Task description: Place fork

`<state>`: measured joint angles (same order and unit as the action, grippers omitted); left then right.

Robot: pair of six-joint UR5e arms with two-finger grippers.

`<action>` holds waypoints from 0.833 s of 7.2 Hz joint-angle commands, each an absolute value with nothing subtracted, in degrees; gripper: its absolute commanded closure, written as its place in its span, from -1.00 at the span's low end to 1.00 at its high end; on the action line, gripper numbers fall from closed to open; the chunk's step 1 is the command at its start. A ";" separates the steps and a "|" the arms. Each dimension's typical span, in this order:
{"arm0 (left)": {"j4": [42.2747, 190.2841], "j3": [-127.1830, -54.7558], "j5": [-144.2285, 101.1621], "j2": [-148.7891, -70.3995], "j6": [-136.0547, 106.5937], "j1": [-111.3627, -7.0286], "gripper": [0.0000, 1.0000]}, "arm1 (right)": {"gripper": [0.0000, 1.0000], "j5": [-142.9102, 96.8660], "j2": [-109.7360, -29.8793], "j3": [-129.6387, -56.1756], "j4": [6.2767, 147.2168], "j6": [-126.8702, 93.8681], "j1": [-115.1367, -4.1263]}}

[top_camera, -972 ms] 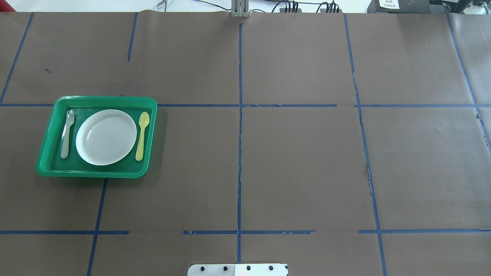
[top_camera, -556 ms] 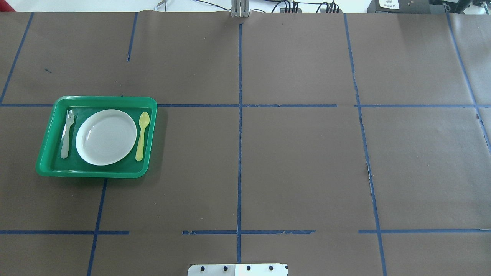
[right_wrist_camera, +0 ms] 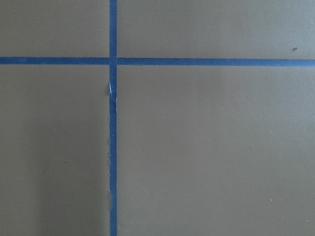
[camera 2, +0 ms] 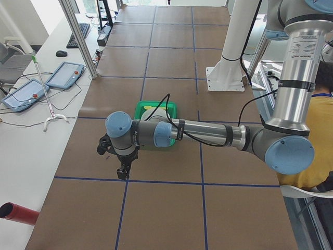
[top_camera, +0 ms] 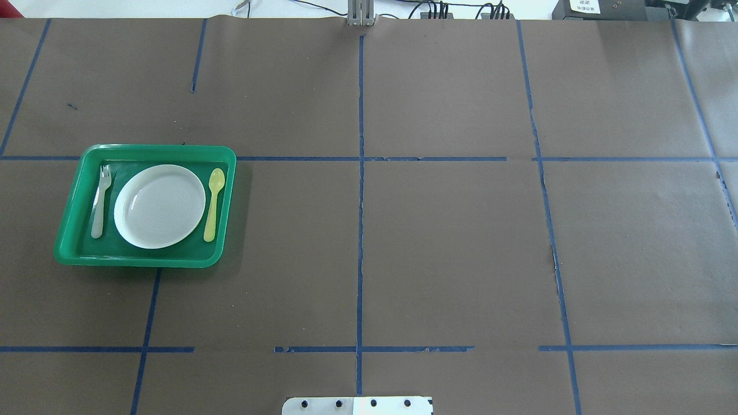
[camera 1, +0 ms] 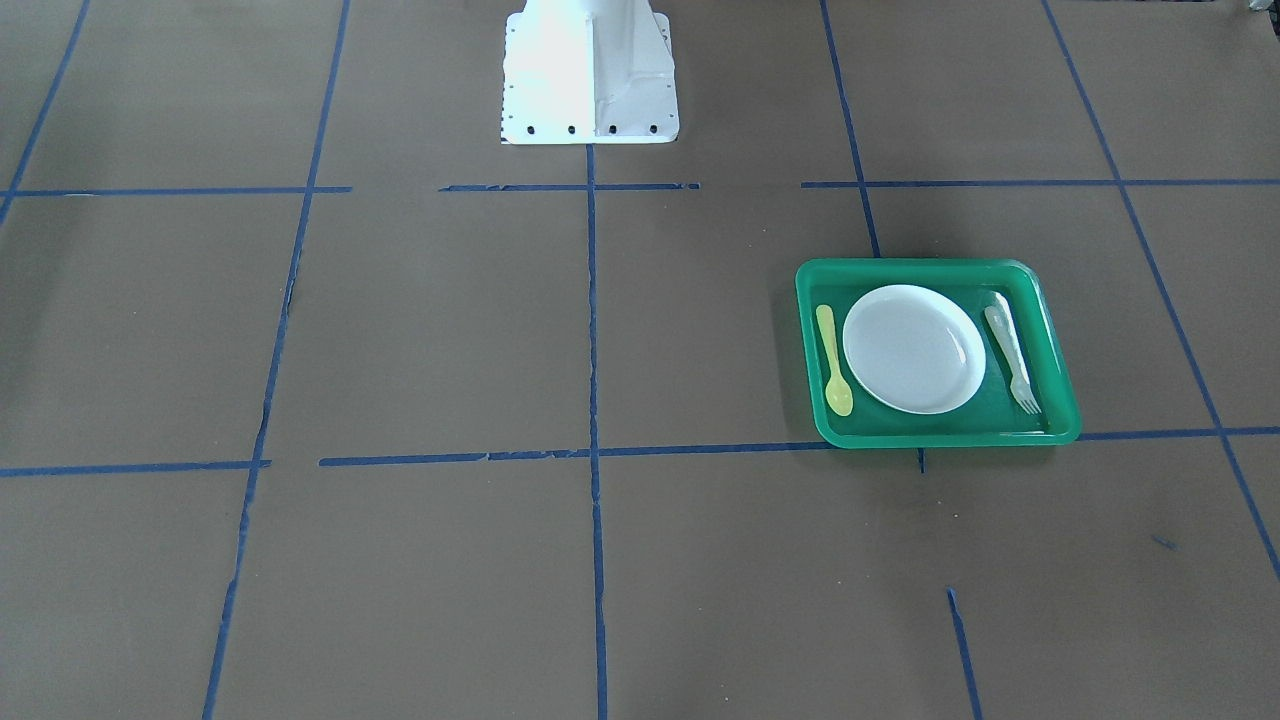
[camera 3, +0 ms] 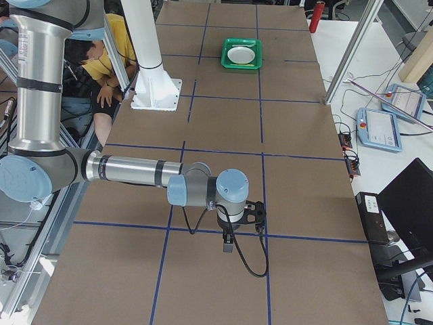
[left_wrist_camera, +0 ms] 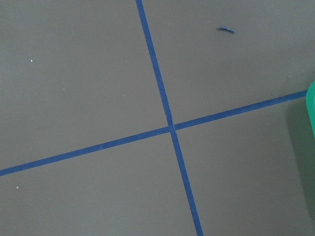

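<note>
One fork, one yellow spoon, one white plate, one green tray.

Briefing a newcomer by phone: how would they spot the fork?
In the overhead view, find the green tray at left. A white plate sits mid-tray; the fork lies left of it, pale grey with tines, unlike the yellow spoon opposite.

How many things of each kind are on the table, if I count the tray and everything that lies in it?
Tray: 1
Plate: 1
Fork: 1
Spoon: 1
Total: 4
</note>
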<state>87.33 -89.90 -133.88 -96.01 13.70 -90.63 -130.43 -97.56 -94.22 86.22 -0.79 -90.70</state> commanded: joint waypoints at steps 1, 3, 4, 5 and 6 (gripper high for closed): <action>87.19 -90.69 -133.86 -95.72 13.80 -90.62 -1.00 | -1.00 -130.43 -97.56 -94.22 86.22 -0.79 -90.70; 87.10 -90.70 -133.77 -95.54 13.80 -90.62 -1.00 | -1.00 -130.43 -97.56 -94.22 86.22 -0.79 -90.70; 87.10 -90.62 -133.77 -95.54 13.80 -90.62 -1.00 | -1.00 -130.43 -97.56 -94.22 86.13 -0.79 -90.70; 87.01 -90.88 -133.77 -95.54 13.80 -90.62 -1.00 | -1.00 -130.43 -97.56 -94.22 86.22 -0.79 -90.70; 86.92 -91.05 -133.68 -95.54 13.80 -90.62 -1.00 | -1.00 -130.43 -97.56 -94.22 86.22 -0.79 -90.70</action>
<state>87.02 -90.84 -133.75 -95.54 13.80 -90.61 -130.43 -97.56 -94.22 86.20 -0.79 -90.70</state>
